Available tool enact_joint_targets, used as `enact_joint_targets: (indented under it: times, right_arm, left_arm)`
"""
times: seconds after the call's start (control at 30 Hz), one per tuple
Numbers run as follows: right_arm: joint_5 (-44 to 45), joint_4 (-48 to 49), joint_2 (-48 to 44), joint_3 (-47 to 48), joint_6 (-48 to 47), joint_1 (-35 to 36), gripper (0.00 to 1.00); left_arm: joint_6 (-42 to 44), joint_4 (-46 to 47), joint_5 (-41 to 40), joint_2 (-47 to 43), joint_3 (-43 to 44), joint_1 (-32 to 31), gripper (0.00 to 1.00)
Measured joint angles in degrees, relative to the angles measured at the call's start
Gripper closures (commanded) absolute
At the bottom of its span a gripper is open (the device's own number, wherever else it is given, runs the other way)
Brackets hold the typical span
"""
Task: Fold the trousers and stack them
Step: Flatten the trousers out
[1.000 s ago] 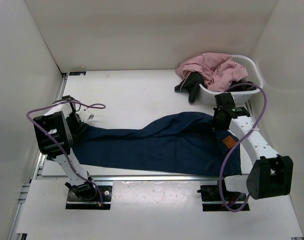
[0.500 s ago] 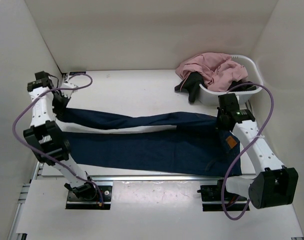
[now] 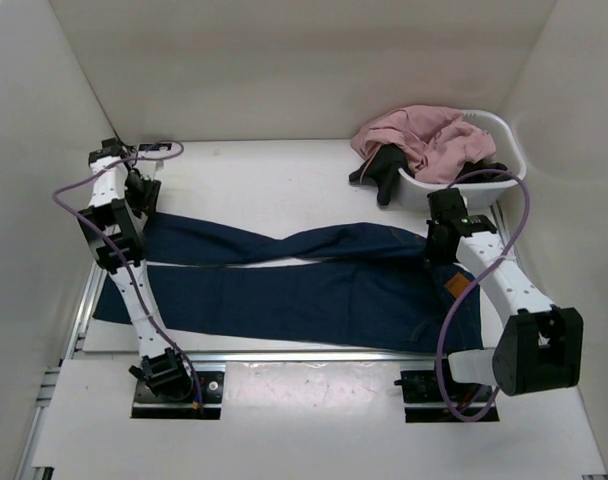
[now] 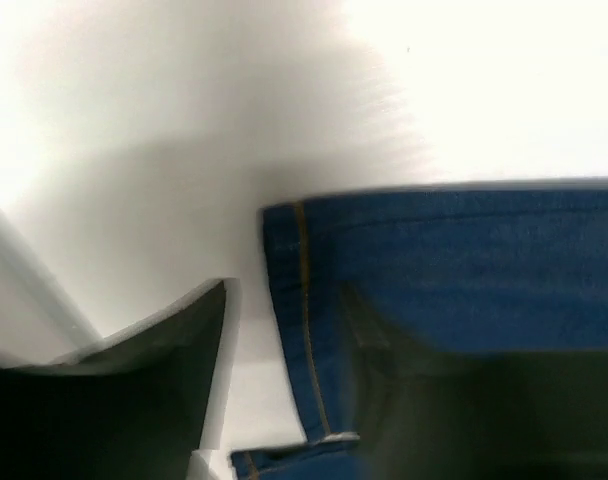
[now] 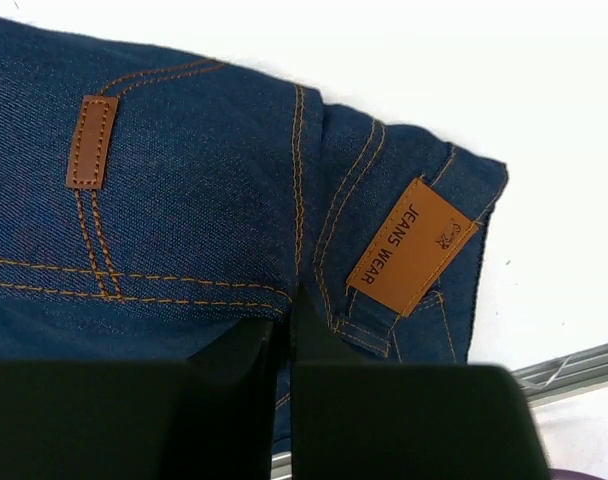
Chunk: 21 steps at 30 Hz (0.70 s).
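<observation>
The dark navy trousers [image 3: 314, 285] lie flat across the table, waist at the right and both legs stretched to the left. The far leg ends near my left gripper [image 3: 139, 195] at the far left. In the left wrist view that leg's hem [image 4: 314, 300] with orange stitching lies on the table between the spread fingers, and the left gripper [image 4: 304, 350] is open. My right gripper [image 3: 439, 245] is shut on the waistband, seen in the right wrist view [image 5: 284, 310] beside the orange-brown patch [image 5: 412, 245].
A white basket [image 3: 508, 135] stands at the back right with a pink garment [image 3: 419, 135] and a black garment [image 3: 379, 170] spilling over its rim. White walls close in on both sides. A metal rail [image 3: 304, 355] runs along the front edge.
My left gripper carried the far leg's end toward the back of the table, spreading the two legs apart, then let it go onto the table. The right gripper stayed on the waistband.
</observation>
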Motion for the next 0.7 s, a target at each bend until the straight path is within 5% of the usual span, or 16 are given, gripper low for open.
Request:
enact_joint_targets:
  times: [0.23,0.47,0.7]
  right_arm:
    - [-0.9,-0.1,0.5,0.0,0.0,0.0,1.00]
    - [-1.5,-0.1,0.7,0.0,0.0,0.3,1.00]
    - [-2.1,-0.2,2.1,0.2,0.0,0.7,1.00]
  left_arm:
    - [-5.6,10.8,-1.6,-13.6,-15.2,-0.2,0.28]
    - [1.2,14.8,-2.5,-33.1,-38.1,2.4,0.20]
    - [2.8,15.8,-3.7,-30.3,-47.9,2.9,0.19]
